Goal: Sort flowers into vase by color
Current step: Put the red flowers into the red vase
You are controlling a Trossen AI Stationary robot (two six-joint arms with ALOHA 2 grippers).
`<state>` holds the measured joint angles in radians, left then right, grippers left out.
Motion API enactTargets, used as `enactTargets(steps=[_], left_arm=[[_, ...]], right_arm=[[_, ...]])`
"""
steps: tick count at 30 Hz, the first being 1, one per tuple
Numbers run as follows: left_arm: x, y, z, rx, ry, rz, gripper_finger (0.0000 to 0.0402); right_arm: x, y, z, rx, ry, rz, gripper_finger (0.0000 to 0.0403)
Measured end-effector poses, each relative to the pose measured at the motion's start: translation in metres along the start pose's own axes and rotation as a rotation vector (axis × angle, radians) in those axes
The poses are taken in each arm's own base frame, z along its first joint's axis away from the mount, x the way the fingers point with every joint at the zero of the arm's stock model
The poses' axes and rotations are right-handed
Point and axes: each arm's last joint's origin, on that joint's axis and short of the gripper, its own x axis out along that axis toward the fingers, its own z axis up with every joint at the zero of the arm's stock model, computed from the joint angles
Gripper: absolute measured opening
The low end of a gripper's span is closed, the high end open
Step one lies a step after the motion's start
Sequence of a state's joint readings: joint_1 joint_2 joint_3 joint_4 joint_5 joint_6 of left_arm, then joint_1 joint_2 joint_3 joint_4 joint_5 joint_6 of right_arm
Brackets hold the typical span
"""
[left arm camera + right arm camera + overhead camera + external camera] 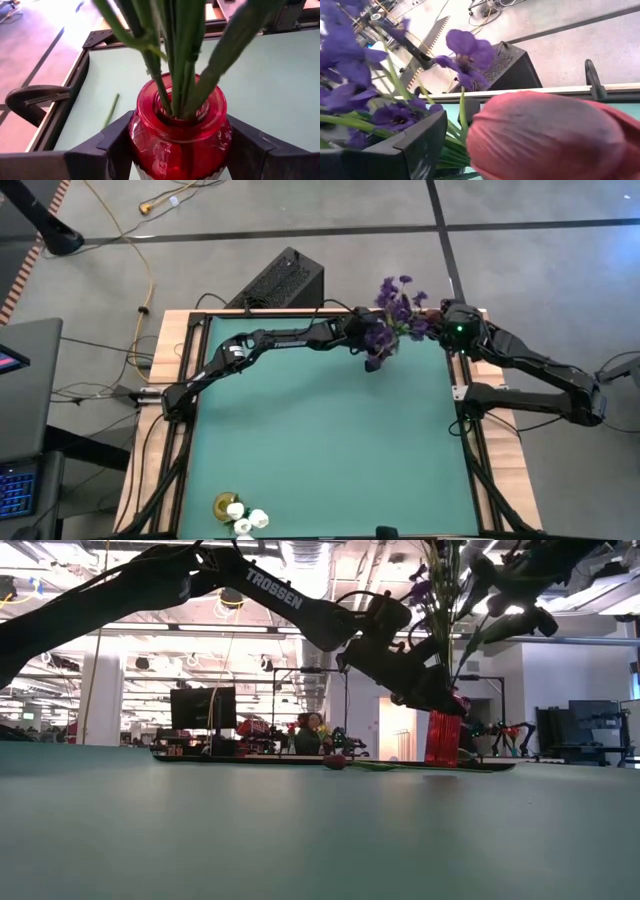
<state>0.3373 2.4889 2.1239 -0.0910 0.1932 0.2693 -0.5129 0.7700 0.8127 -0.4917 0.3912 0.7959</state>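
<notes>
A red glass vase [180,125] [443,740] stands upright near the table's far right corner. It holds green stems and bushy purple sprigs [395,305] [465,50]. My left gripper [368,345] [180,147] reaches across the far side and is shut on this vase. My right gripper [440,330] hovers beside the purple sprigs at their right. A dark red tulip bud [550,135] fills the right wrist view close up. Another red tulip [335,762] lies on the table near the far edge. White tulips [245,518] sit in a yellow vase [224,504] at the near left. My left gripper pinches the red vase by its bulging shoulder [140,135] just below the neck, one finger [112,145] on each side. The fingers come in slanting down from the table's left. The vase stays upright with the stems rising out of its mouth [182,107].
A black box [285,278] stands just beyond the far edge. A black clamp [35,97] grips the far rail. A loose green stem [111,111] lies on the mat beside the vase. The green mat [320,440] stretches wide across the middle.
</notes>
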Motion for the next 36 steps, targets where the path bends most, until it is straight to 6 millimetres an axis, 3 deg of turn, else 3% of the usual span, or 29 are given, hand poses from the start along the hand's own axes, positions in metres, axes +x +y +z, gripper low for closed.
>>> enactTargets(steps=[6, 15, 25, 36], left_arm=[[-0.001, 0.003, -0.002, -0.019, 0.009, -0.012, 0.0223], [-0.002, 0.005, -0.008, -0.023, 0.039, -0.100, 0.0229], [-0.006, -0.008, -0.015, -0.017, 0.049, -0.424, 0.0240], [-0.004, -0.012, -0.011, 0.078, -0.006, -0.422, 0.0243]], right_arm=[[-0.002, -0.001, -0.002, -0.132, 0.048, 0.027, 0.0361], [-0.002, -0.008, -0.010, -0.577, 0.150, 0.000, 0.0361], [-0.003, -0.012, -0.014, -0.964, 0.207, 0.008, 0.0361], [0.002, -0.002, -0.024, -1.332, 0.228, 0.089, 0.0361]])
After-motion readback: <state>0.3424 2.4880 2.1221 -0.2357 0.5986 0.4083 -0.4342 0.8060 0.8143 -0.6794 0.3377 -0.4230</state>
